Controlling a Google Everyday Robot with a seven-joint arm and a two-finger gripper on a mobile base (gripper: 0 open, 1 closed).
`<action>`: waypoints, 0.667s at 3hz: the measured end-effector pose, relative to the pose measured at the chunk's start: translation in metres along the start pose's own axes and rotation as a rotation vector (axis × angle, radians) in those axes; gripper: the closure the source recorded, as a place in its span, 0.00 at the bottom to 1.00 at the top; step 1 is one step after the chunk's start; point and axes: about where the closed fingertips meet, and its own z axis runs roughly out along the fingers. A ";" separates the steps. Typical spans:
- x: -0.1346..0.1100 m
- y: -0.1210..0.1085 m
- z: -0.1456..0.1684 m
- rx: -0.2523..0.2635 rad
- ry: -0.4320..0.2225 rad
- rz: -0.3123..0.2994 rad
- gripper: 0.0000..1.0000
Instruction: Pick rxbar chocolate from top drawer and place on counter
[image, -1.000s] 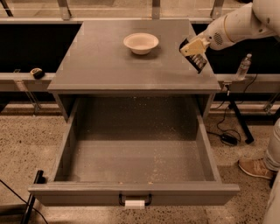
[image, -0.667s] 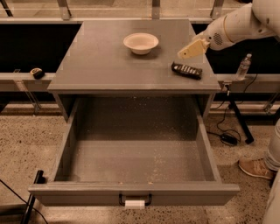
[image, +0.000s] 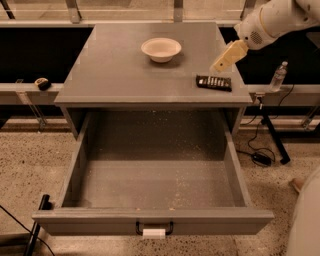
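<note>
The bar (image: 214, 82) lies near the counter's (image: 115, 75) front edge, four o'clock from the bowl (image: 161, 49). The gripper (image: 220, 64) hangs just above at one o'clock. I cannot tell if it is open or closed. A low sweep could knock the bar into the drawer (image: 150, 185).

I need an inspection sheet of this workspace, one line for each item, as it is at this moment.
Surface: grey counter, carrying a bowl and the bar.
Job's things: rxbar chocolate lies flat at the counter's right front; top drawer pulled open, no object seen inside.
Clutter: white bowl, upright, rear middle of the counter.
Grippers: gripper hovers above the bar, apart from it.
Cables: black cable on the floor, right.
Surroundings: speckled floor; water bottle at right.
</note>
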 end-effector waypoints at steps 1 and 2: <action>0.009 -0.017 -0.033 0.065 0.080 -0.187 0.00; 0.011 -0.017 -0.031 0.062 0.089 -0.258 0.00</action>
